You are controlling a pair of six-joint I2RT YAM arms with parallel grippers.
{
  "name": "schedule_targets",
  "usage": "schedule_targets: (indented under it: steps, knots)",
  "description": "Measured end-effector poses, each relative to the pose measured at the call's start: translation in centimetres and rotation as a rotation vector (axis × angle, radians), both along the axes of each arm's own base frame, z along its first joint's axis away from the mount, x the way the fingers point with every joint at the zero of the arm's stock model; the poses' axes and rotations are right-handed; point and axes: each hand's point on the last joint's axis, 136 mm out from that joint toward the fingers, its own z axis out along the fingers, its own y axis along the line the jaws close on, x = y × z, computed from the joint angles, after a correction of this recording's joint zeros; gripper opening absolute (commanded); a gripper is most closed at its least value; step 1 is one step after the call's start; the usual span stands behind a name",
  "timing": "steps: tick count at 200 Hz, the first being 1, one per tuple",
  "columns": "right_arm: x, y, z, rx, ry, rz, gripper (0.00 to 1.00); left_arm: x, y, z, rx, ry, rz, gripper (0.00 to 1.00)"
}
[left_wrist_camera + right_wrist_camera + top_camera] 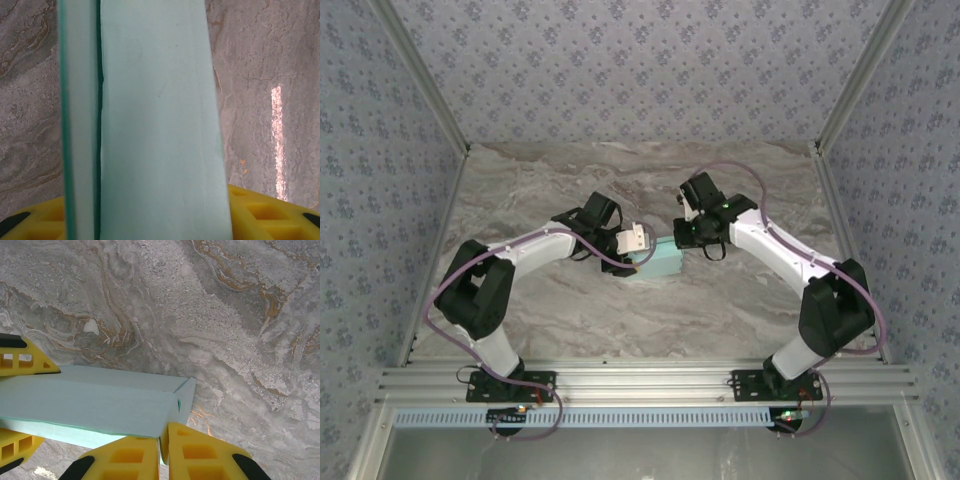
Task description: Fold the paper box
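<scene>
The paper box (660, 262) is a light cyan, partly folded long box held just above the marble table between both arms. In the left wrist view the paper box (155, 100) runs upright through the middle, and my left gripper (150, 220) has a yellow finger against each long side. Those same left fingers (22, 357) clamp the far end of the paper box (90, 405) in the right wrist view. My right gripper (164, 432) is pinched on a thin end flap at the box's corner. From above, the left gripper (638, 245) and right gripper (682, 238) meet at the box.
The grey marble table (650, 180) spreads around the box, bounded by aluminium rails (640, 380) at the near edge and patterned walls (640, 60) at the back and sides. Purple cables (740, 170) loop off both arms.
</scene>
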Motion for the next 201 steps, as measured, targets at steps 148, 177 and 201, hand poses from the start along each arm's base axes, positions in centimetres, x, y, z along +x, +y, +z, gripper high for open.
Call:
schedule_targets:
  steps: [148,177,201]
  knots:
    - [-0.08,-0.07,-0.03,-0.007,0.061,-0.060,0.09,-0.22,-0.04,-0.01,0.008,0.004,-0.005,0.60]
    - [-0.11,-0.10,-0.04,-0.003,0.066,-0.072,0.09,-0.16,-0.09,0.04,0.004,0.009,0.005,0.61]
    - [-0.22,-0.18,0.14,-0.012,0.082,-0.077,0.09,-0.15,-0.12,0.06,0.003,0.011,0.008,0.62]
